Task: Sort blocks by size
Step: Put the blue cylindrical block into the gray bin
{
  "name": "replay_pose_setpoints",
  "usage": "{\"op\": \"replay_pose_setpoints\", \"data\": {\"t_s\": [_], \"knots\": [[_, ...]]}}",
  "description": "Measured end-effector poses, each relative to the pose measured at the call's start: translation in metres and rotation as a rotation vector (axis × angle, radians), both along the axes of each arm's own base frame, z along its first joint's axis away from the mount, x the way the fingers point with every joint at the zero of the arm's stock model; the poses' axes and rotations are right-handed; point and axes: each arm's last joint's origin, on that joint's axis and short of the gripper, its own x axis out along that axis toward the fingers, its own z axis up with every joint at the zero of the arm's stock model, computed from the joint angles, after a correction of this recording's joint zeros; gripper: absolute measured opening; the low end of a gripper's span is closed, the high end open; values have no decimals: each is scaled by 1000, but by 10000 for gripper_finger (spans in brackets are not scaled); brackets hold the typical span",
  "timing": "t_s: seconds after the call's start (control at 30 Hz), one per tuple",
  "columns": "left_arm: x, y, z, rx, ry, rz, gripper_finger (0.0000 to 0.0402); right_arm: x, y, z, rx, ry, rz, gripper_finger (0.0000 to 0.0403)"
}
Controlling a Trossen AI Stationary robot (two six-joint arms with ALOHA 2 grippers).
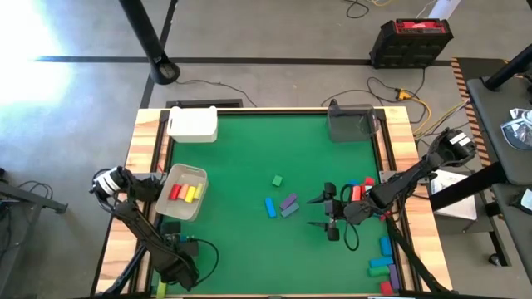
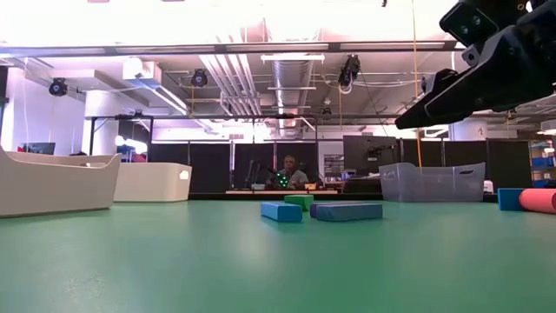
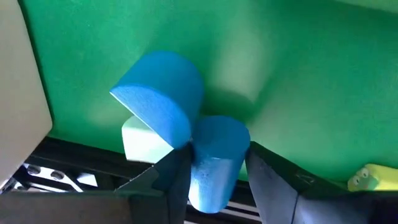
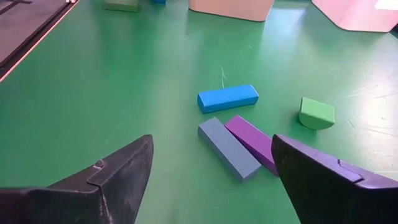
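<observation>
Green bench (image 1: 249, 241): right tool (image 4: 211, 180) gapes wide above the mid-bench blocks (image 4: 239, 134), so a pick comes next—drop and centre on one; left tool (image 3: 217, 177) grips a blue cylinder (image 3: 214, 162) near the white tray (image 1: 184, 193).

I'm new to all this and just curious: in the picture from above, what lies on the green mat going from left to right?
Pale tray holding red and yellow blocks → bright blue bar block → small green block → purple bar block → right gripper, fingers spread → pile of blocks at the right edge.
</observation>
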Motion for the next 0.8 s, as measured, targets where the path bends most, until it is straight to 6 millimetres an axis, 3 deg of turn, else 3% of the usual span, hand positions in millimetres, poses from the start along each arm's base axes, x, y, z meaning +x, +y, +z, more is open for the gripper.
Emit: {"op": "replay_pose_setpoints", "data": {"t_s": [0.47,0.8], "knots": [[-5,7,-15,20,-7,47,134,-1,-1,-2,9,6,-6,302],[-5,6,-15,27,-13,80,146,-1,-1,-2,12,7,-8,320]]}}
